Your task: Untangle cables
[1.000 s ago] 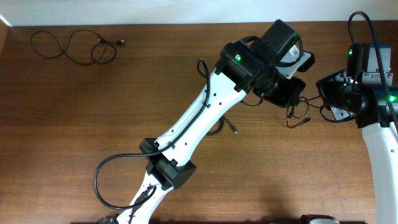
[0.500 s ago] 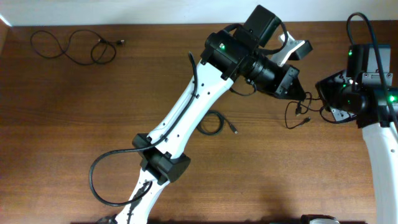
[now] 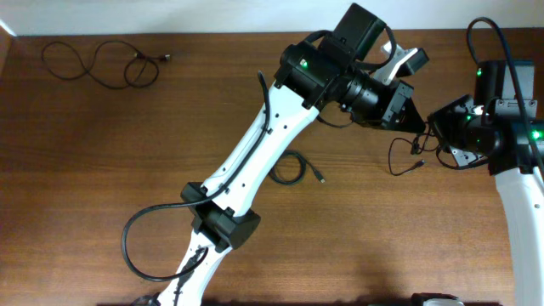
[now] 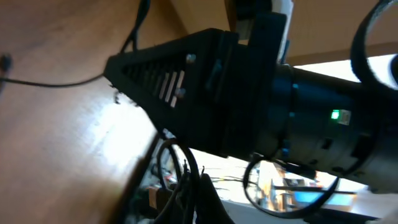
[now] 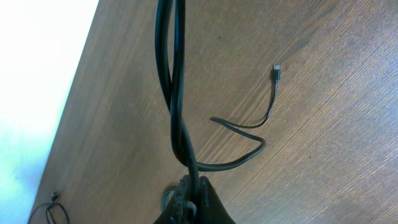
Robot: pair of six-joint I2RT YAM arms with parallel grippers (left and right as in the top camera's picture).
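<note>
The tangled cables [image 5: 176,118] hang between the two arms at the right end of the tabletop [image 3: 102,187]. In the right wrist view two black strands wind round each other and one runs down into the right gripper [image 5: 189,190], which is closed on it. A loose loop and a small plug [image 5: 277,73] lie on the wood beside them. The left gripper [image 3: 415,121] is closed too, its tip almost against the right one. Its own camera does not clearly show whether it pinches a strand.

To do this step well, I judge the arms should draw apart slowly, each holding a different strand. That way the twist opens instead of pulling tight. If the loop starts to cinch, the pull should be eased off.

Count: one tangle of at least two strands. There are also two separate cables, one [image 3: 150,58] in the far left corner and one [image 3: 304,163] partly under the left arm. Two arms, two grippers.
</note>
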